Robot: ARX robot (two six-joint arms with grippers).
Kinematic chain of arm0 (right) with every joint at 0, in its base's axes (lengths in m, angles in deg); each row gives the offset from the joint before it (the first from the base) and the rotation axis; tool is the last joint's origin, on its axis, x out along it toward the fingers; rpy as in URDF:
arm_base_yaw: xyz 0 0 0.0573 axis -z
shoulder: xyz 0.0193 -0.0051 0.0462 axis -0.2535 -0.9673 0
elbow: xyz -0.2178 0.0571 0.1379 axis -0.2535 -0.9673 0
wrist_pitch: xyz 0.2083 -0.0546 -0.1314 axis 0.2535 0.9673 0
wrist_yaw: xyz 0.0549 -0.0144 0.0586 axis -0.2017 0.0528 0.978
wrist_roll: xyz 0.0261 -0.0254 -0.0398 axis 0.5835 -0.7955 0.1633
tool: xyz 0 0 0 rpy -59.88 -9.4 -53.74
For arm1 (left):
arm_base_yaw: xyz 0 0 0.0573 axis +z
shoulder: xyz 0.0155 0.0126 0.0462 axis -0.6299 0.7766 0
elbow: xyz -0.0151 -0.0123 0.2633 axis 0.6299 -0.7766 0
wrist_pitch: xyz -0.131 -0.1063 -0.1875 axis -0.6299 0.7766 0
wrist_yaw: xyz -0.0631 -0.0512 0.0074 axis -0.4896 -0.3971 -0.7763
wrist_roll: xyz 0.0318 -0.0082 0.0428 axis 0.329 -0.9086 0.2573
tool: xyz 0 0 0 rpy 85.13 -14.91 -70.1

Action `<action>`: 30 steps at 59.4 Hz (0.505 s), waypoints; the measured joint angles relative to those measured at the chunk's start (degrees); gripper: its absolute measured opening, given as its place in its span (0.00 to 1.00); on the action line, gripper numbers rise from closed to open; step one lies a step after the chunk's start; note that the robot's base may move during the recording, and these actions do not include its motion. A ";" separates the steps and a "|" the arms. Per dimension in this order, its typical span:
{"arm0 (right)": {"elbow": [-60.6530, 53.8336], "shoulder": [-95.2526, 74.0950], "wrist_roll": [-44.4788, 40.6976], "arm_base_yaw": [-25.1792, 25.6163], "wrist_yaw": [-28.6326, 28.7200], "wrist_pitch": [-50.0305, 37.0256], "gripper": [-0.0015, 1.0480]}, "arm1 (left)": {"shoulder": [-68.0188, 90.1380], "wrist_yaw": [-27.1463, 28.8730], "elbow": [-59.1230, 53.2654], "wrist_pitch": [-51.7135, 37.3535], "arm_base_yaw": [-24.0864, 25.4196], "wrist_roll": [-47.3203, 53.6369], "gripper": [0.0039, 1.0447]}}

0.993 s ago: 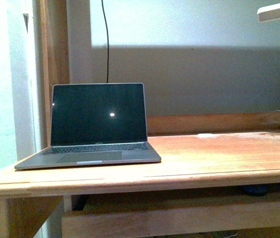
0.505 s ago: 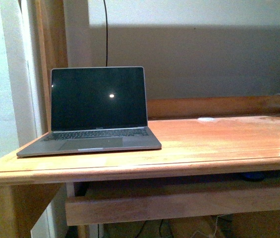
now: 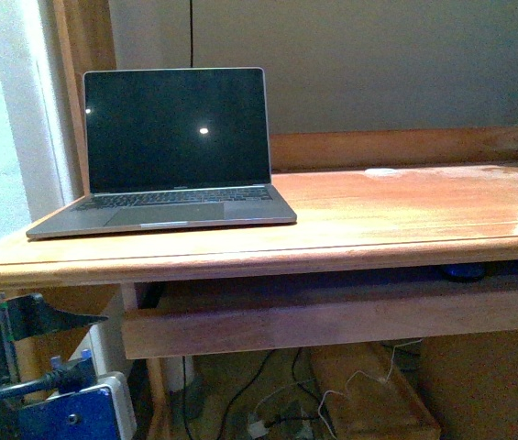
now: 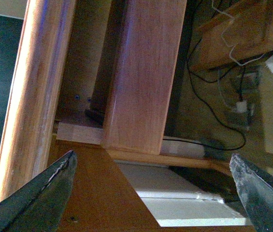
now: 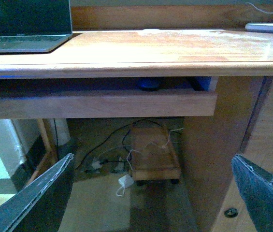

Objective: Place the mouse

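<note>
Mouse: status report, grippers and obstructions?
Left gripper open, empty; right gripper open, empty. Mouse under desktop, mostly hidden behind tray front rail. Not yet grasped.

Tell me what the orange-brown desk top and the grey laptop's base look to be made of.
Orange-brown desk top: wood, it seems, with a glossy varnish; grain streaks show and light glares off its right part. Grey laptop base: probably matte metal, though plastic can't be ruled out; even grey, no sharp reflections.
</note>
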 joint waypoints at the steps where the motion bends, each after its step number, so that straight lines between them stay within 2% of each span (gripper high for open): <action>1: 0.00 0.00 0.02 0.00 0.00 0.00 0.93 | 0.74 -0.33 0.85 0.07 0.00 0.81 0.93; 19: 0.00 0.00 0.02 0.00 0.00 0.00 0.93 | 10.51 -3.37 12.00 0.11 0.33 7.69 0.93; 30: 0.00 0.00 0.02 0.00 0.00 0.00 0.93 | 15.93 -5.33 17.94 -0.59 0.35 7.78 0.93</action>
